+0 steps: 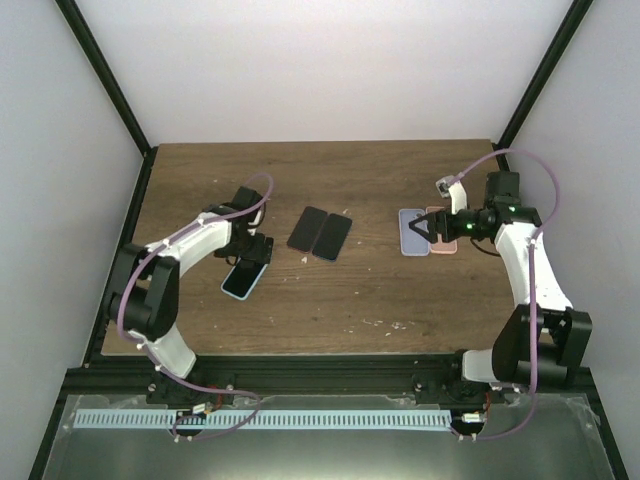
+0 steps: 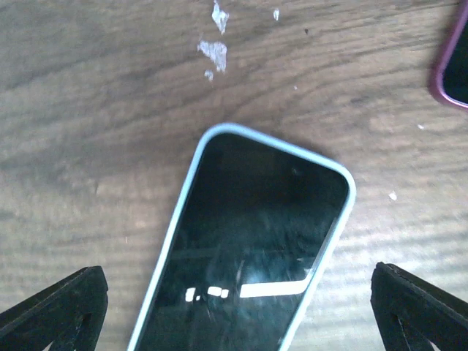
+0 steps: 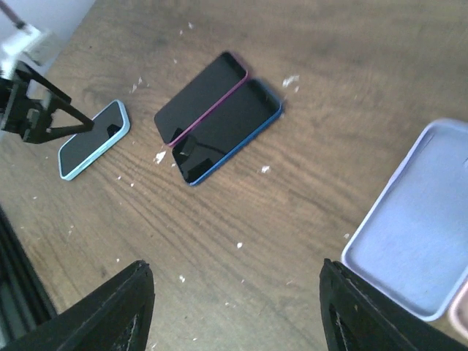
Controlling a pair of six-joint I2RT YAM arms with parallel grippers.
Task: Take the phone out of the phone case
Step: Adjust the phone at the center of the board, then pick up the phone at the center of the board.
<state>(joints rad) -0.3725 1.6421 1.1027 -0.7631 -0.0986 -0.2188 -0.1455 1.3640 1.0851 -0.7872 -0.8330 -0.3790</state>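
A phone in a light blue case (image 1: 243,281) lies screen up on the wooden table at the left. My left gripper (image 1: 249,260) hovers over its upper end. In the left wrist view the phone (image 2: 248,241) lies between my open fingers (image 2: 51,311), which do not touch it; the left gripper (image 2: 238,311) is empty. My right gripper (image 1: 414,230) is open and empty above the table beside an empty lavender case (image 1: 409,233). In the right wrist view the right gripper (image 3: 238,311) has bare wood between its fingers (image 3: 110,311), and the lavender case (image 3: 417,227) lies at the right.
Two more phones lie side by side mid-table, one in a maroon case (image 1: 307,228) and one in a blue case (image 1: 332,237). An empty pink case (image 1: 442,232) lies next to the lavender one. White flecks (image 2: 213,51) dot the wood.
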